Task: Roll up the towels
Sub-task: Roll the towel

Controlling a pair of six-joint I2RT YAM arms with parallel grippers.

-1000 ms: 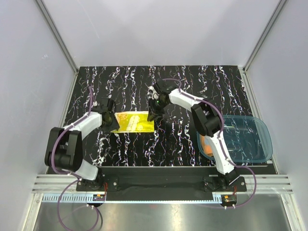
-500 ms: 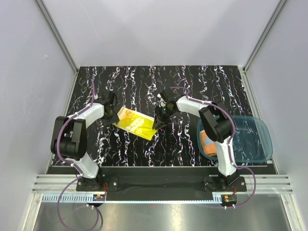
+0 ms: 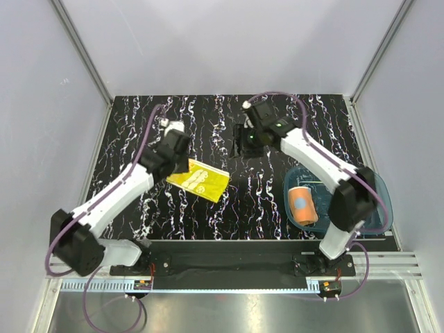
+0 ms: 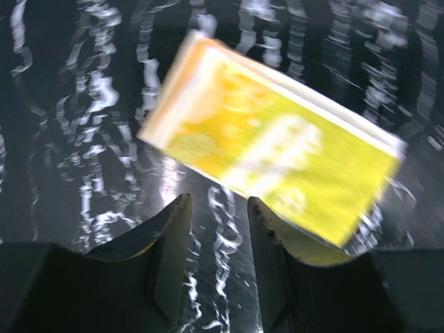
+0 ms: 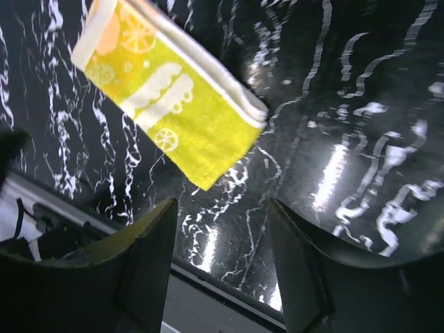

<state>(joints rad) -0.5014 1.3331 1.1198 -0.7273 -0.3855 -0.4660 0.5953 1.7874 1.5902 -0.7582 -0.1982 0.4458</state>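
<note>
— What is hard to make out?

— The left wrist view is smeared, so the yellow towel (image 4: 277, 163) shows there only as a bright oblong with pale blobs. From above, both hands are dark shapes against the dark marbled tabletop (image 3: 257, 201), and their fingers cannot be told apart (the wrist views settle that). The right arm's elbow crosses the near rim of the blue tray (image 3: 368, 201).

— And the towels?

— The yellow towel lies flat on the tabletop, folded into a slanted oblong, with its stacked layers showing along one edge in the right wrist view. The orange towel (image 3: 302, 205) sits well to the right of the yellow towel, as a roll inside the tray's left end.

— The left hand (image 4: 218, 205)?

— Its fingers stand a narrow gap apart, with bare tabletop showing between them. It grips nothing. It hangs at the yellow towel's left end. No finger touches the cloth.

— The right hand (image 5: 222, 208)?

— Its fingers are spread wide, with nothing between them. It sits up and to the right of the yellow towel, apart from it.
</note>
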